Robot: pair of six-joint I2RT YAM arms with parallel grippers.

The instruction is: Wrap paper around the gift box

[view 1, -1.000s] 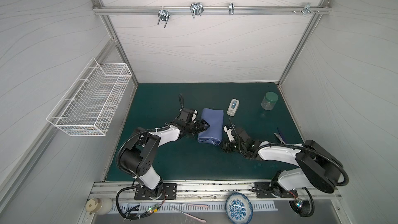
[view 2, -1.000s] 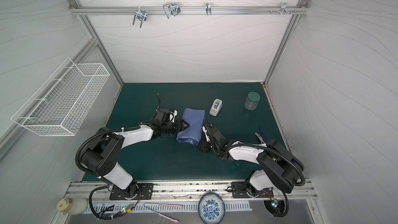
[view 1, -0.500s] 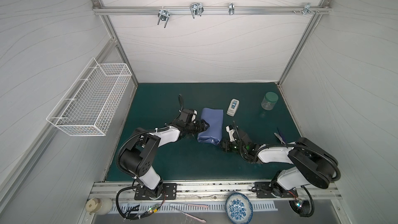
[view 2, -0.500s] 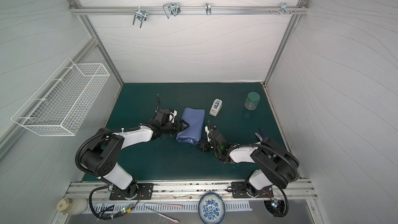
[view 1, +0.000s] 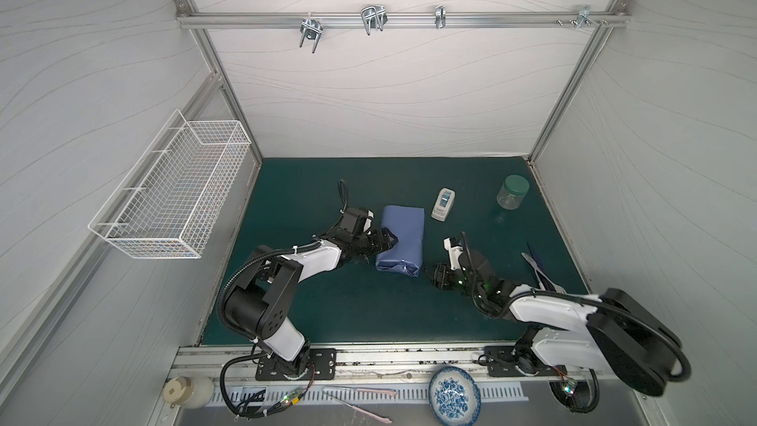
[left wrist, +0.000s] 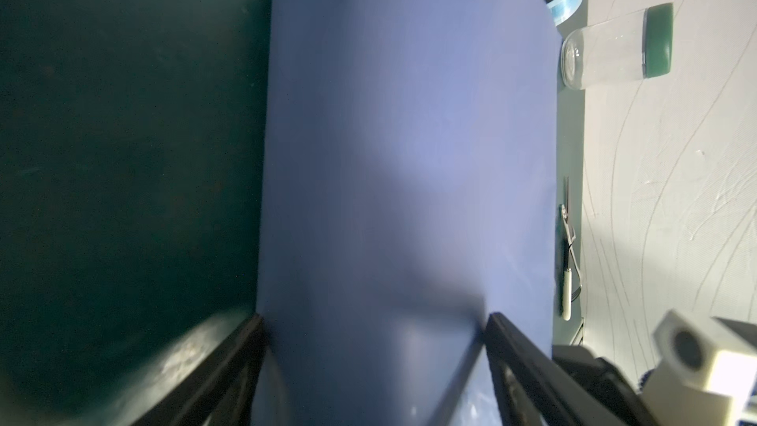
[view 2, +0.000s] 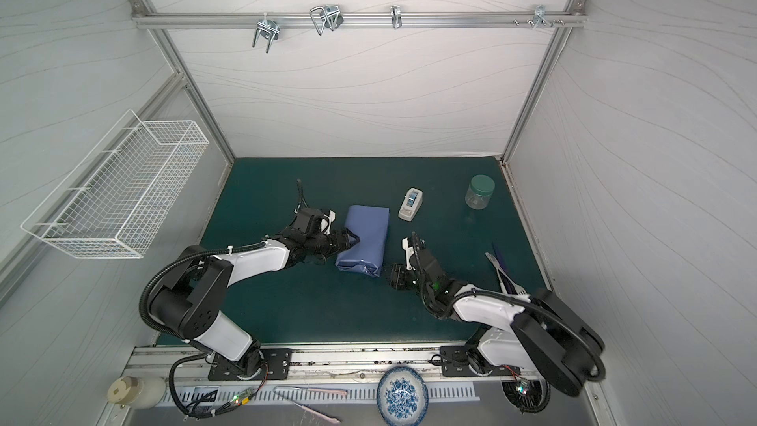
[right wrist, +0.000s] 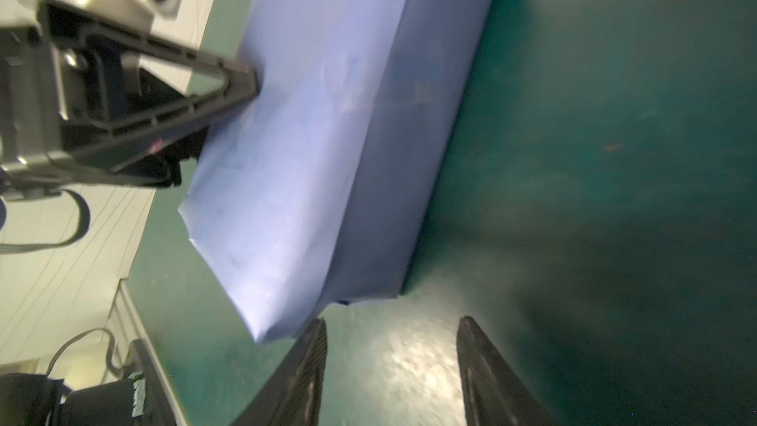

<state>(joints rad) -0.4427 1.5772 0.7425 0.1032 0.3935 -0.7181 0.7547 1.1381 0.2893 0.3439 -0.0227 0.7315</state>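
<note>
The gift box is out of sight from where I stand, fully inside the paper [view 1: 401, 235]. The parcel lies about the middle of the bench [view 1: 327, 313], its long sides running front to back. The left gripper [view 1: 390, 239] reaches in over the parcel's left edge with its jaws spread wide. One finger [right wrist: 237, 75] touches the paper on top and the other sits low by the bench; I see no squeeze. The right gripper [right wrist: 393, 321] sits low on the bench just off the parcel's front right corner, jaws apart with nothing between them.

The front end looks like the job in hand: the paper there is creased, and a small tip sticks out at that corner. To do it well, I'd say the left should bear down on top so the parcel can't slide toward the back edge. The right should come in flat along the bench, take only the loose paper, and draw it snug against the end before creasing. It should pull gently, since thin paper tears at sharp corners. The tape dispenser [view 1: 444, 206] stands just beside the parcel's back right corner, handy for sealing.
</note>
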